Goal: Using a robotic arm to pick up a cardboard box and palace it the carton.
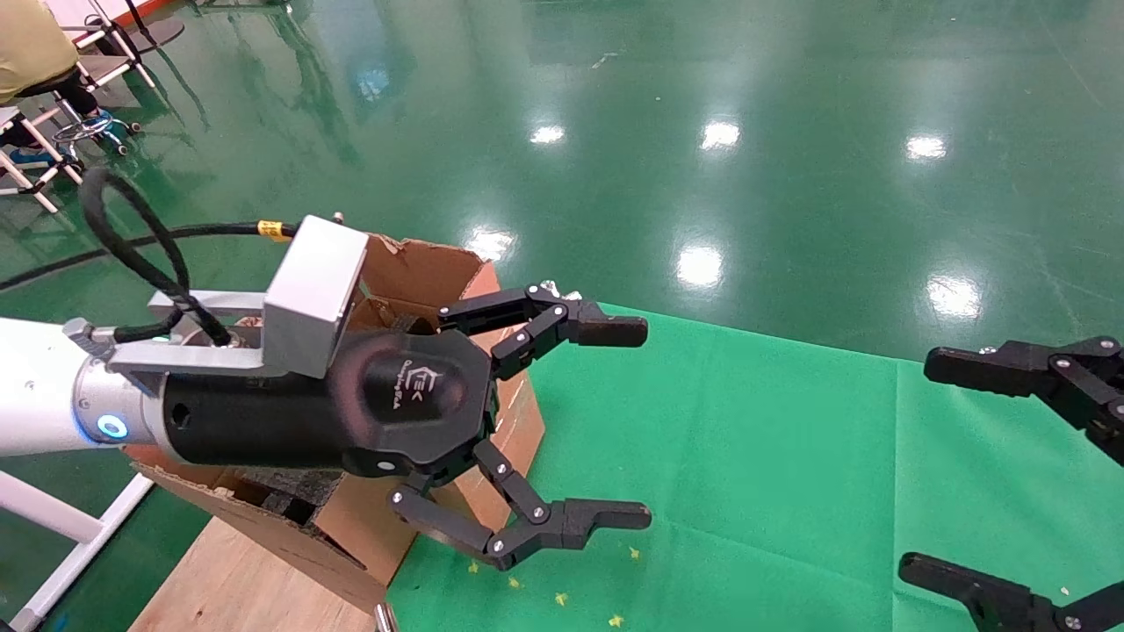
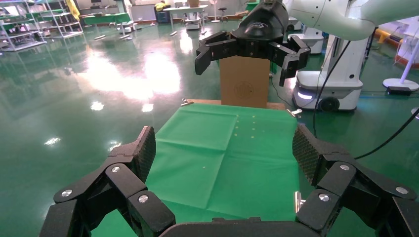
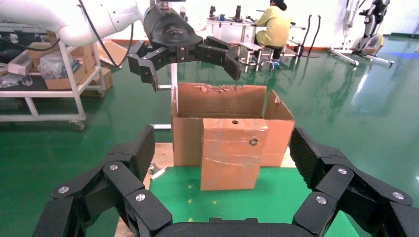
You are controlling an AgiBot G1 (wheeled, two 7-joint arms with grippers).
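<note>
The small reddish-brown cardboard box (image 3: 232, 153) stands upright on the green cloth (image 3: 276, 202), touching the front of the large carton (image 3: 217, 101). It has tape stripes, a round hole and a recycling mark. In the head view the carton (image 1: 421, 268) sits at the left and only a strip of the box's side (image 1: 527, 430) shows behind the left gripper. The white arm's left gripper (image 1: 647, 423) hovers open and empty just above the box, as the right wrist view (image 3: 191, 74) shows. My black right gripper (image 1: 918, 465) is open and empty, higher than the box and well to its right.
The green cloth (image 1: 746, 456) covers a wooden table (image 1: 237, 570) whose far edge drops to shiny green floor. A flat upright cardboard piece (image 2: 244, 86) stands beyond the right gripper (image 2: 244, 66). A person in yellow (image 3: 276, 24) sits far behind; a rack (image 3: 49, 74) stands beside the carton.
</note>
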